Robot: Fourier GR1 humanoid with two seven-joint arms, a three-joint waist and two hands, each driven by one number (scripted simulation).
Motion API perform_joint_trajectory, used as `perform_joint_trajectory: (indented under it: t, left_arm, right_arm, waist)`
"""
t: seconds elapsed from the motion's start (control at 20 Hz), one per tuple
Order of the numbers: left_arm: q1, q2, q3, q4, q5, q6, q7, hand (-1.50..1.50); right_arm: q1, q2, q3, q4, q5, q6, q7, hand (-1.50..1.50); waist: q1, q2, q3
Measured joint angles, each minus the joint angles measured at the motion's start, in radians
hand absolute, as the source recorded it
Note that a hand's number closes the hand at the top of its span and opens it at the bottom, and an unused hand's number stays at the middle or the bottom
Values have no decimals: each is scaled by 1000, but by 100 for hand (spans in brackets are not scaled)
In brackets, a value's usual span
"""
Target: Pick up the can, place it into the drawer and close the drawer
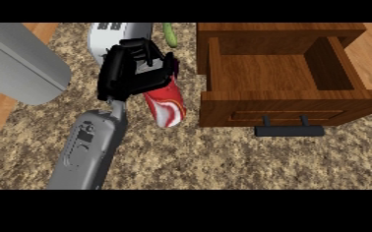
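Note:
A red and white can (166, 106) lies at a slant on the speckled counter, just left of the drawer's front. My left hand (135, 72) is over its upper end with fingers curled round it, hiding the top of the can. The wooden drawer (276, 101) stands pulled open at the right; what shows of its inside holds nothing. Its dark handle (289, 130) points toward me. My right hand does not show.
A white and grey appliance (109, 33) with dark slots sits behind my hand. A thin green vegetable (170, 34) lies beside the cabinet's left wall. A large grey rounded object (29, 64) fills the left edge. Bare counter (218, 162) spreads in front.

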Motion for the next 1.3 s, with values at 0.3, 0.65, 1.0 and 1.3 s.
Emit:
perform_joint_trajectory:
  t: [0.3,0.65,1.0,1.3]
  left_arm:
    - [-156,-5,-79,42,-14,96,83,150]
    - [-424,-7,-108,233,33,204,119,150]
    - [-616,-7,-136,412,97,276,125,150]
    - [-744,-7,-163,589,178,309,77,150]
  right_arm:
    - [1,2,-6,26,9,6,-26,-150]
    - [-25,-2,-1,30,11,3,-8,-150]
    - [-29,8,20,28,33,-13,-10,-150]
    - [-16,8,23,26,18,2,-13,-150]
  waist:
    - [-2,1,0]
    - [-13,3,0]
    - [-19,5,0]
    - [-31,7,1]
